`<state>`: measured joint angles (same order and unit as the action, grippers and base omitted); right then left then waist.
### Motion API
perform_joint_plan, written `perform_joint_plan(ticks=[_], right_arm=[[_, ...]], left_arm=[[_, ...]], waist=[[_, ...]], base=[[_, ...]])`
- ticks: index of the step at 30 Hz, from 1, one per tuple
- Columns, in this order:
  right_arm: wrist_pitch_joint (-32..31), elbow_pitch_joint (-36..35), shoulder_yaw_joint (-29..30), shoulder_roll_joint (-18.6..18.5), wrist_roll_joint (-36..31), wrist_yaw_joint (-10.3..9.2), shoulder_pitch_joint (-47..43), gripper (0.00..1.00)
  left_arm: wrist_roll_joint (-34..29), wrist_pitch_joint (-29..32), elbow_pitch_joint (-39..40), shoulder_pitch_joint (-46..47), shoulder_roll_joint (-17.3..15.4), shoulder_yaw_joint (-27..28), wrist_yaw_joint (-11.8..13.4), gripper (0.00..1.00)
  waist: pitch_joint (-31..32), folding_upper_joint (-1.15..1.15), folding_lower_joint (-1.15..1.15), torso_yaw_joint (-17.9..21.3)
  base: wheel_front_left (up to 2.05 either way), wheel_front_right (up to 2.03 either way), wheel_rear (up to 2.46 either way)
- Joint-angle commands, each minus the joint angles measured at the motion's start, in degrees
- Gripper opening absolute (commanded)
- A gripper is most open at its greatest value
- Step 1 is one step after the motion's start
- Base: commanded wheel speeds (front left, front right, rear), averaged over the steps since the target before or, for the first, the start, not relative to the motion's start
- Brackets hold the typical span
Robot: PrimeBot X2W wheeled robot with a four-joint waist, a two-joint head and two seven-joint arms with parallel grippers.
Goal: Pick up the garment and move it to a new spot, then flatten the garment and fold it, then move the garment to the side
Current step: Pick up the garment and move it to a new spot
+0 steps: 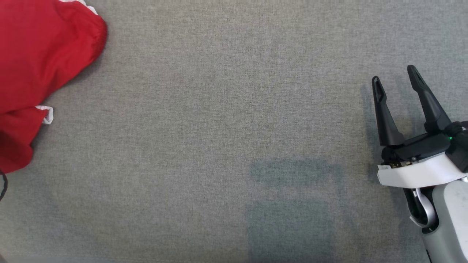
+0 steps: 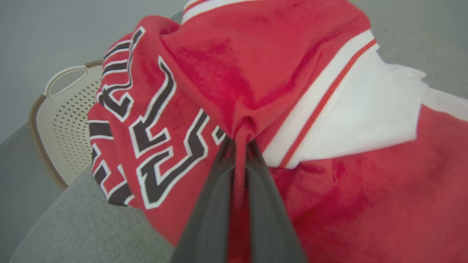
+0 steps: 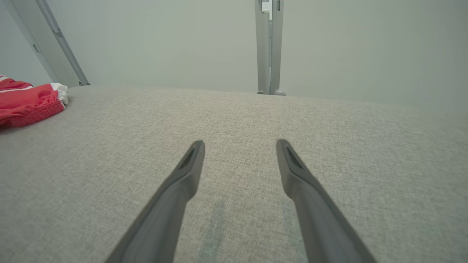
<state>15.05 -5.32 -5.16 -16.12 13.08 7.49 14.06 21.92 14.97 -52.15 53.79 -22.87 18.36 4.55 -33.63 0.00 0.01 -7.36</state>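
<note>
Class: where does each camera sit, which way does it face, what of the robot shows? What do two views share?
Head view: on the head, facing down at the grey surface; open right hand lower right.
Left wrist view: along the left hand, shut on the red garment.
Right wrist view: low across the surface toward a wall, past the right hand.
Shared: all three show the garment.

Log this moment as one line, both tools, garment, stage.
left tool: shut on a fold of the red garment | right tool: open, above grey surface, apart from garment | stage: pick-up grasp
</note>
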Motion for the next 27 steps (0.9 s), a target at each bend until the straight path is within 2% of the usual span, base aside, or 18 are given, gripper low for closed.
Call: perform_joint_plan(ticks=[1, 9, 15, 18, 22, 27], right_arm=[[0.21, 0.32, -0.20, 0.26, -0.17, 0.00, -0.91, 1.00], [0.21, 2.41, -1.59, 2.36, 0.36, 0.00, -2.33, 1.00], [0.21, 3.74, -1.04, 4.86, 0.68, 0.00, -4.17, 1.00], [0.21, 4.00, -0.40, 6.02, 0.67, 0.00, -5.43, 1.00], [0.21, 4.00, 0.77, 7.42, 0.55, -0.01, -7.11, 1.00], [0.21, 3.75, 1.47, 8.66, 0.26, -0.01, -8.36, 1.00]], left_arm=[[0.36, -0.76, -0.33, 0.19, -1.08, 0.23, -0.30, 0.00], [1.50, -4.50, 0.08, 1.82, -4.15, 1.00, -2.66, 0.00], [1.66, -5.64, 3.66, 2.59, -5.36, 0.01, -6.45, 0.00], [2.81, -6.25, 7.59, 2.79, -4.31, -0.73, -8.49, 0.00], [7.93, -4.78, 14.81, 2.85, -0.86, -0.21, -10.81, 0.00], [11.55, -0.27, 28.58, -1.54, 2.79, -3.75, -11.72, 0.00]], waist=[[2.05, 0.00, -0.01, -0.17], [9.04, 0.00, -0.01, 0.17], [14.02, 0.00, -0.01, 1.20], [16.03, 0.00, -0.01, 1.82], [17.89, 0.00, -0.01, 3.05], [19.60, 0.00, -0.01, 5.47]], base=[[0.00, 0.00, 0.00], [0.00, 0.00, 0.00], [0.00, 0.00, 0.00], [0.00, 0.00, 0.00], [0.00, 0.00, 0.00], [0.00, 0.00, 0.00]])
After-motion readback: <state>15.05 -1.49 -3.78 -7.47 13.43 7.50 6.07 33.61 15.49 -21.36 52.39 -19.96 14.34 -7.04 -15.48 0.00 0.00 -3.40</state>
